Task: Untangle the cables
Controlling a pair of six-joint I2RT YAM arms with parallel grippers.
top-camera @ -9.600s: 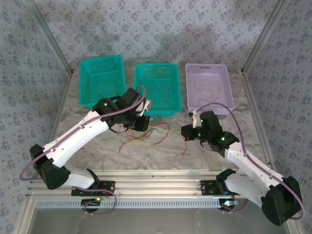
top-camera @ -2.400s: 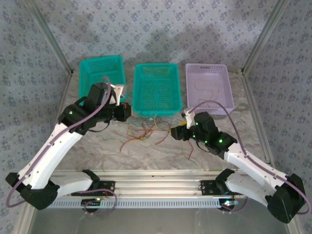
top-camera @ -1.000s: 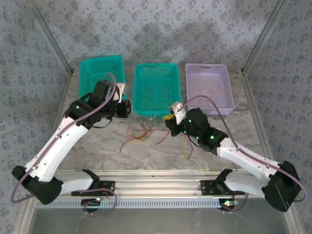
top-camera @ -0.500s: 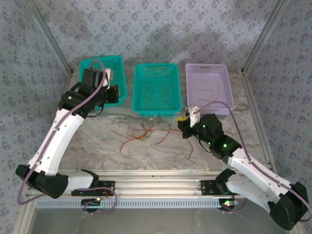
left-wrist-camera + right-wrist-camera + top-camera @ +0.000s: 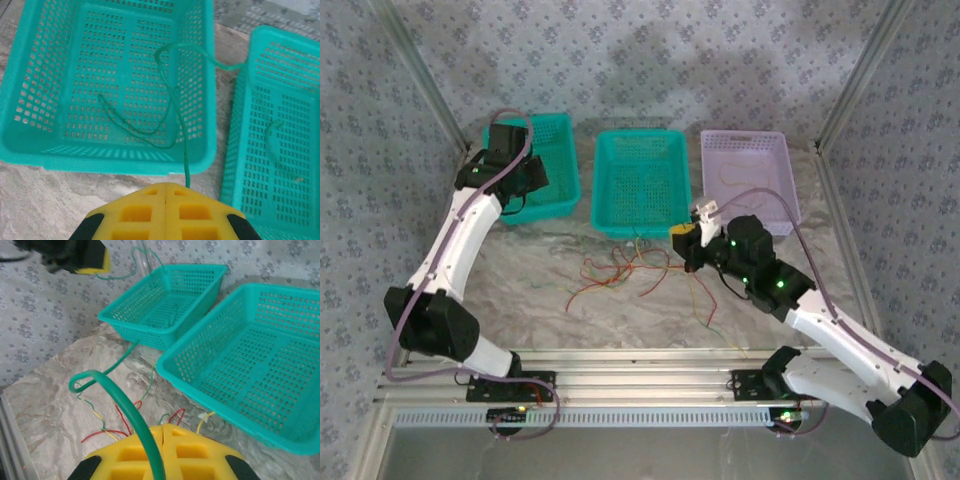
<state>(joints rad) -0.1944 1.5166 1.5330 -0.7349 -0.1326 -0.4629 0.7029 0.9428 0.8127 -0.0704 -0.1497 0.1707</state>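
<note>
Holding a green cable (image 5: 176, 107) tight, the left gripper (image 5: 166, 186) hangs over the left basket (image 5: 100, 162), and the cable loops down inside. The right gripper (image 5: 162, 427) pinches a green cable (image 5: 117, 397) too, near the middle basket (image 5: 200, 365). More cables (image 5: 620, 275) lie tangled on the table (image 5: 520, 300).

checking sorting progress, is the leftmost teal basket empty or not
Not empty: a green cable loops across the floor of the leftmost teal basket and runs to the left gripper, whose jaws are shut.
</note>
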